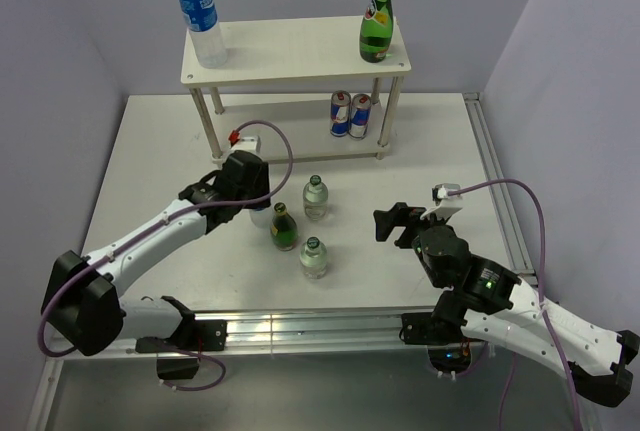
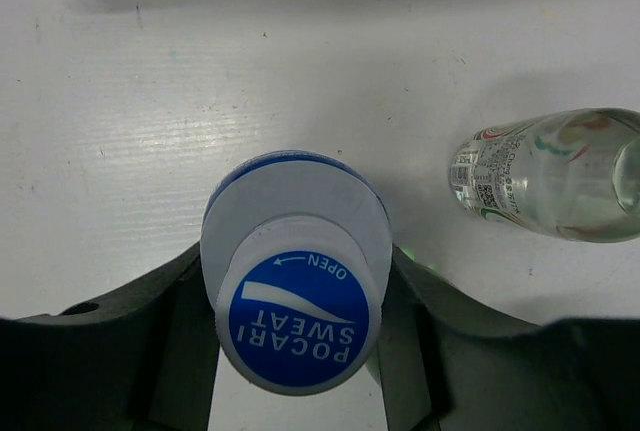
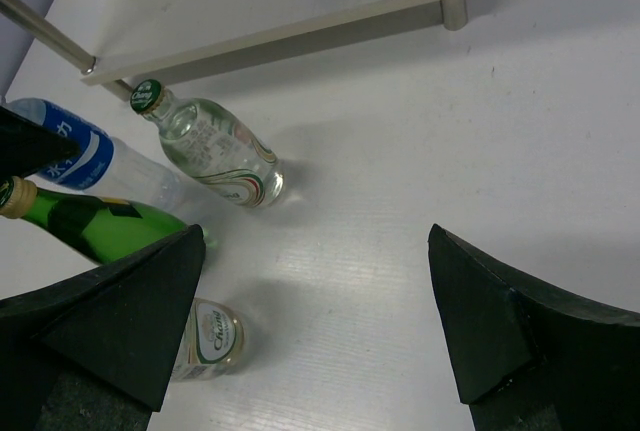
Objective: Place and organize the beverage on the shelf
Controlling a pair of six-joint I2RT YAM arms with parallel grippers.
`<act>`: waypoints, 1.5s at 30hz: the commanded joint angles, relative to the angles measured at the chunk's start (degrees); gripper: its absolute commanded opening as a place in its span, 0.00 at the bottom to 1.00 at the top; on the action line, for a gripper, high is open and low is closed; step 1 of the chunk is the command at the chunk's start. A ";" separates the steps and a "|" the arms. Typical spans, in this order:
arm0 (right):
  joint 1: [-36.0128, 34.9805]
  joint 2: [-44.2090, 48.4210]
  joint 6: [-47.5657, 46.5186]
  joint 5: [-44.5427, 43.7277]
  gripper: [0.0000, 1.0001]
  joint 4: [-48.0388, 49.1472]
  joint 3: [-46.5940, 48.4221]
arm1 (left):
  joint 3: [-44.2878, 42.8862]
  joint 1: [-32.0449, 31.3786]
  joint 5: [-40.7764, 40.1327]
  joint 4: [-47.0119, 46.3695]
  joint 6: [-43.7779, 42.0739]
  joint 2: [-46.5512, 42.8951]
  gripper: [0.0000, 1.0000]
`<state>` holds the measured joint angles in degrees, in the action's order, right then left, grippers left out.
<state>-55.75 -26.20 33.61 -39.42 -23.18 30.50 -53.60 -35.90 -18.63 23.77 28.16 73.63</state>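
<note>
Pocari Sweat bottle (image 2: 296, 323) stands upright on desk (image 1: 150, 161), left gripper (image 2: 297, 291) clamped on its shoulder. Right gripper (image 3: 318, 246) hangs released over desk, holding nothing. Shelf (image 1: 290, 51) at far edge: 2nd Pocari bottle (image 1: 203, 13) top left, tall green bottle (image 1: 376, 19) top right, 2 cans (image 1: 350, 114) on lower tier. Near left gripper: clear glass bottles (image 1: 315, 197) & small green bottle (image 1: 284, 227).

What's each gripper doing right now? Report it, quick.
Left gripper: closed on the Pocari Sweat bottle.
Right gripper: open, holding nothing.
</note>
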 commanded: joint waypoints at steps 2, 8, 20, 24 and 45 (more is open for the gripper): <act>-0.33 0.36 0.50 -0.48 1.00 1.47 -0.18 | -2.03 -0.84 -2.89 -0.31 1.02 1.08 0.01; -0.42 0.18 0.41 -0.31 1.00 1.38 -0.18 | -5.01 -1.72 -7.47 4.26 0.40 -4.09 0.00; -0.33 -0.79 0.41 -0.22 1.00 1.56 0.00 | -31.63 -1.72 -9.32 15.68 -6.01 -2.36 0.00; -0.33 -0.44 0.58 -0.13 1.00 1.12 -0.18 | -44.72 -1.72 -10.89 21.04 -7.07 3.18 0.00; -0.33 -1.40 0.85 -0.39 1.00 1.12 -0.18 | -85.08 -1.63 -11.86 21.94 -14.27 16.90 0.00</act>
<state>-55.75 -27.20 33.63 -39.20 -23.18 30.50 -134.50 -37.50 -28.34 57.80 16.62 94.35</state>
